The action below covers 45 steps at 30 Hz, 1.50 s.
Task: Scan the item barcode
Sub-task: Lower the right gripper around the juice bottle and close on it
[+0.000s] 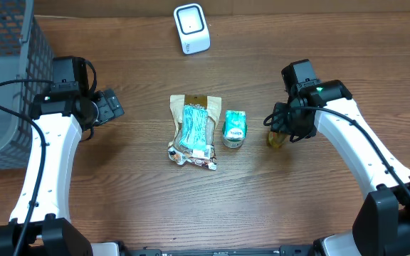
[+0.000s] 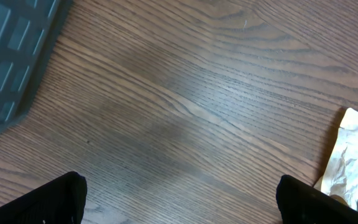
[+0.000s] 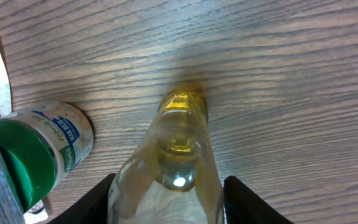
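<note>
Brown wood-grain tabletop, carrying the following; white box-shaped barcode scanner with a dark-framed window, at the far edge, centre, well apart from the goods; flat crinkled pouch, tan and white with a teal printed panel, lying at the centre; small white-labelled jar with a green lid, standing upright just right of the pouch; small clear bottle of yellow liquid, on the tabletop just right of the jar and apart from it, beneath the right arm's wrist; grey mesh basket, at the far left edge. Right gripper: lowered over the bottle, its black fingers close against either side of the clear body; whether they clamp it or merely flank it cannot be told. Left gripper: released, jaws spread wide, nothing between them, poised over bare wood between the basket and the pouch, a corner of each showing in the left wrist view.
</note>
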Motion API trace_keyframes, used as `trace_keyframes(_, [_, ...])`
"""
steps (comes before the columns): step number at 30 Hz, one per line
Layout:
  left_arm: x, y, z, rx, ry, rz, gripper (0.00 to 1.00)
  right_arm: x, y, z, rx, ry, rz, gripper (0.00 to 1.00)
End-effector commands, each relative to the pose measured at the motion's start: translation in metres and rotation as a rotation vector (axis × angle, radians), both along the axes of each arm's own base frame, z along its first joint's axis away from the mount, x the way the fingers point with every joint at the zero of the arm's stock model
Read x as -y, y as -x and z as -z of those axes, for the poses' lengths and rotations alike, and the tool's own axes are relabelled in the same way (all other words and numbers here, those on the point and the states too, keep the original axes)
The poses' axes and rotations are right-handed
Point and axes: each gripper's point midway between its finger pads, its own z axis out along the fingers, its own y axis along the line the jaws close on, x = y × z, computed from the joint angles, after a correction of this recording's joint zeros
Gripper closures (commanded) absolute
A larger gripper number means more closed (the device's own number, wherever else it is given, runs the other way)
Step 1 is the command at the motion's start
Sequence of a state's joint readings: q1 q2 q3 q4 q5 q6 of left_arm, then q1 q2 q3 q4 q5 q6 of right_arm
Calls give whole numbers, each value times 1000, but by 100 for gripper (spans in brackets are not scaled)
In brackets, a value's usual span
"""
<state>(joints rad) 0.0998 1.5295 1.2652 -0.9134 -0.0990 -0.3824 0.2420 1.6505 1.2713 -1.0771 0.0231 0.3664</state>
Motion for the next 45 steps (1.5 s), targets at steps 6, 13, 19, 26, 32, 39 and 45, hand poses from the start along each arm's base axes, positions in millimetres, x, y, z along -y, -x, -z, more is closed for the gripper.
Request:
trace_keyframes(6, [-1,-2,-7,19,-14,11,0,0,0,0,-1,-4,5,49])
trace_keyframes(13, [-1,-2,-7,19,-14,11,0,0,0,0,-1,-4,5,48])
trace_keyframes(19, [-1,-2,-7,19,-14,11,1,0,0,0,-1,-4,5,44])
trace_keyframes(26, [-1,-2,-7,20,-14,11,0,0,0,0,-2,-3,5,44])
trace_keyframes(32, [-1,-2,-7,19,-14,11,0,-6,3,0,-4,-3,-14,44])
trace_keyframes(39, [-1,-2,-7,20,-14,11,0,-9,2,0,3,7,-28,44])
trace_keyframes(45, [-1,-2,-7,19,-14,11,0,-10,1,0,10,6,-28,44])
